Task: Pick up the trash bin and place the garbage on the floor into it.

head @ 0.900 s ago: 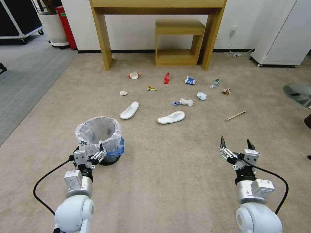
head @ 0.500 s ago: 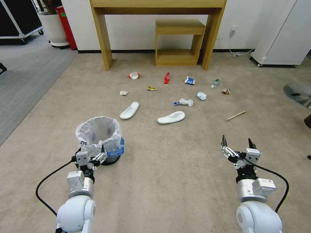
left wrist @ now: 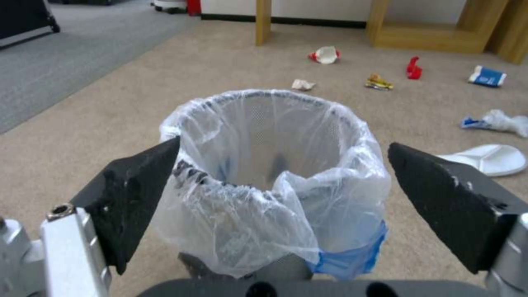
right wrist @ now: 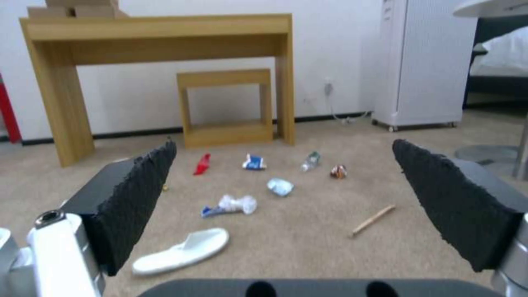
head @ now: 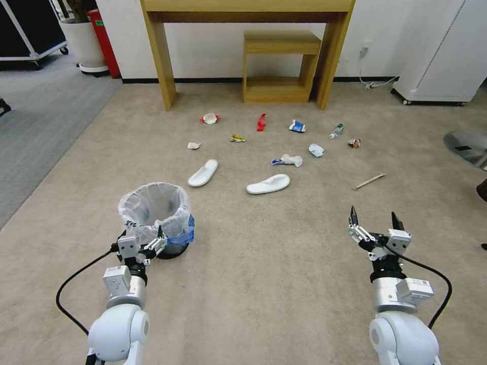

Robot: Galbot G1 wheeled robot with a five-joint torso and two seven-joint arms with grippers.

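The trash bin [head: 154, 210], lined with a crinkly white bag, stands on the carpet at my near left. My left gripper [head: 142, 242] is open at the bin's near side. In the left wrist view the bin [left wrist: 264, 165] sits between that gripper's [left wrist: 284, 144] spread fingers, which look apart from the bag. My right gripper [head: 373, 213] hangs open over bare carpet at the near right. Two white slippers [head: 203, 172] [head: 268, 184] lie ahead, and the garbage: a red-white cup [head: 209, 118], a red wrapper [head: 261, 122], a carton [head: 297, 126], a bottle [head: 336, 131] and a stick [head: 369, 181].
A wooden desk [head: 162, 61] with a small wooden shelf unit [head: 281, 66] under it stands against the far wall. A white wheeled cabinet [head: 441, 56] is at the far right, a round grey base [head: 466, 147] at the right edge. Grey carpet [head: 40, 116] begins on the left.
My right gripper has moved a little forward and to the right, still open. My left gripper has shifted slightly toward me beside the bin. The bin and litter have not moved.
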